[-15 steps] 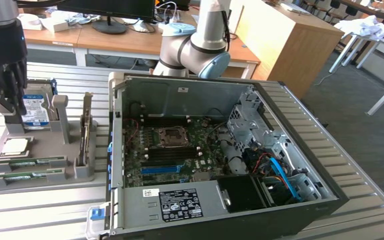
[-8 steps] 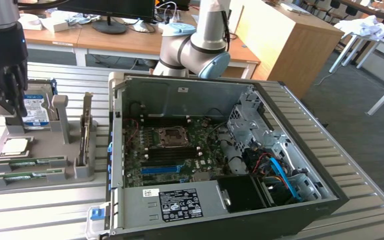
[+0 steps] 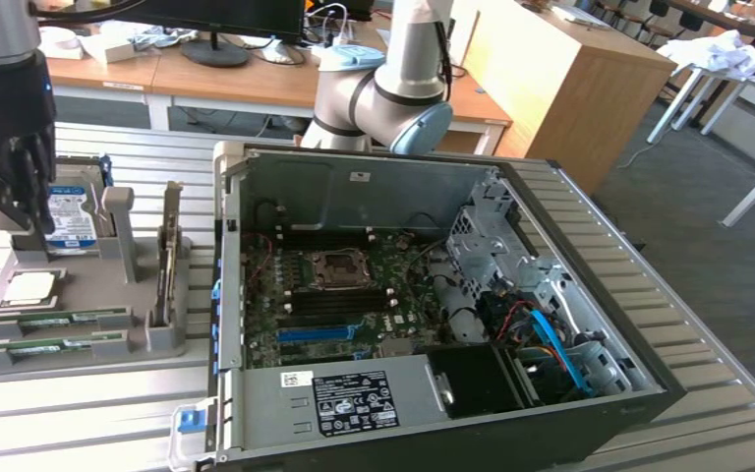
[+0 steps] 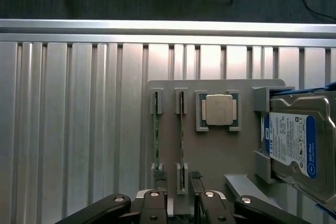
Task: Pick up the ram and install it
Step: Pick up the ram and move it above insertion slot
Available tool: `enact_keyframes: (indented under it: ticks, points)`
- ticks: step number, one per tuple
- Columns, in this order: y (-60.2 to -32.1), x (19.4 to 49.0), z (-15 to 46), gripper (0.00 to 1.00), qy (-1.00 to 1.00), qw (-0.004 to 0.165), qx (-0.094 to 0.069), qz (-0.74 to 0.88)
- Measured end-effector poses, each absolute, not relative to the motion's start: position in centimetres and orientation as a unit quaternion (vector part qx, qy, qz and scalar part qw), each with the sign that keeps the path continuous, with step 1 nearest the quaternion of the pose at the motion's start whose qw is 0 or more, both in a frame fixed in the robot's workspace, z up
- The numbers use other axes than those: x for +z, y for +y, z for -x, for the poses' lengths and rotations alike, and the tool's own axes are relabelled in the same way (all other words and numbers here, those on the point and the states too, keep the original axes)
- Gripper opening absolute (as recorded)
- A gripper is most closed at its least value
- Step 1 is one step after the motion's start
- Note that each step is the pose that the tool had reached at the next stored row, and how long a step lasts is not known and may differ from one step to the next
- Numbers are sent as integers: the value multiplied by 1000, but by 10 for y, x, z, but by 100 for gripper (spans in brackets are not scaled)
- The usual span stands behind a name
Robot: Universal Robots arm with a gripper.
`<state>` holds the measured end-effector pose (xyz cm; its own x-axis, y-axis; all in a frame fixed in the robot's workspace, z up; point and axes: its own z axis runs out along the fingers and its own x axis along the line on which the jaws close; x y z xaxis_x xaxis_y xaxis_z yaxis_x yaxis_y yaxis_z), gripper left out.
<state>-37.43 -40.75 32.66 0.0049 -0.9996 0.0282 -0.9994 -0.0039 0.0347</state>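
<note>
On gray tray (image 4: 215, 150), tabletop (image 4: 79, 129) — ram (image 4: 182, 129) sits on edge in slot, untouched. End effector (image 4: 176, 176) hovers over one end, part open, empty. Light, stiff, fragile I'd guess — pinch flat faces mid-length.

Ram (image 4: 181, 129) green, holder (image 4: 210, 150) grey, hard drive (image 4: 294, 140) label blue-white, tabletop (image 4: 79, 129) ribbed silver, tool (image 4: 177, 174) black, motherboard slot (image 3: 319, 333) blue.

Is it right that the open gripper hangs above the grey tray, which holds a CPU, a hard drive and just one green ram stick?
Not quite: the tray holds two green sticks, not one. The wrist view shows one ram stick and a second stick on edge, side by side. The rest stands.
</note>
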Motion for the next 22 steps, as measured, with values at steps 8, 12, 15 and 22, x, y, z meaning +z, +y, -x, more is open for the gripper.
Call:
enact_keyframes:
  ticks: [8,12,15,22]
  points:
    - [-408,322,374,30,-705,22,-2,-709]
    - [-408,319,374,30,-705,22,-2,-708]
    - [-407,318,374,30,-705,22,-2,-708]
    - [-407,313,374,30,-705,22,-2,-708]
